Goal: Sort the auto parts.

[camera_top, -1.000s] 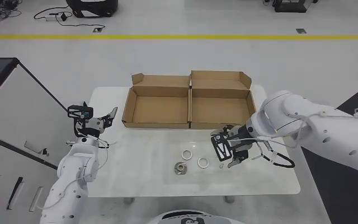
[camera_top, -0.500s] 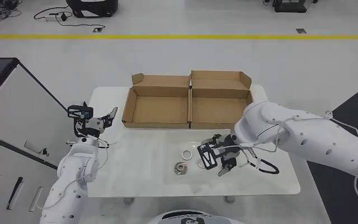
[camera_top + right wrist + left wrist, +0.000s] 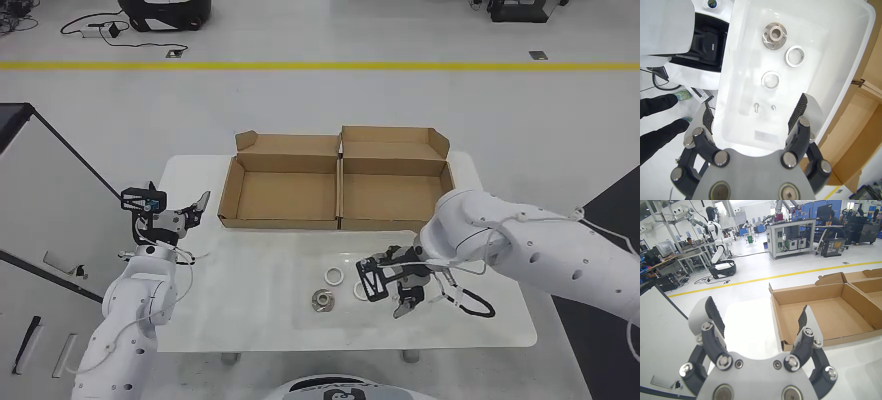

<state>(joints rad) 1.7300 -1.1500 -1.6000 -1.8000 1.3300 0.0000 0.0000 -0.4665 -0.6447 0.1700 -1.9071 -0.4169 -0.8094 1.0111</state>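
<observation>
A metal flange (image 3: pixel 774 36) (image 3: pixel 322 299), two metal rings (image 3: pixel 795 56) (image 3: pixel 771 79) and two small bolts (image 3: pixel 755 107) (image 3: pixel 773 108) lie in a white plastic bin on the table. My right gripper (image 3: pixel 754 105) (image 3: pixel 388 282) hovers open over the table just right of the parts, its fingers either side of the bolts in the right wrist view, holding nothing. Partly under that gripper in the top view is one ring (image 3: pixel 362 291); the other ring (image 3: pixel 334 274) lies free. My left gripper (image 3: pixel 757 304) (image 3: pixel 195 207) is open and empty, raised at the table's left edge.
Two open cardboard boxes stand side by side at the back of the table, the left box (image 3: pixel 279 195) (image 3: pixel 821 313) and the right box (image 3: pixel 392 195) (image 3: pixel 870 289), both empty. A black cable loop (image 3: pixel 470 300) hangs by the right arm.
My right gripper has shifted left across the table toward the parts, still open. The left arm and the parts have not moved.
</observation>
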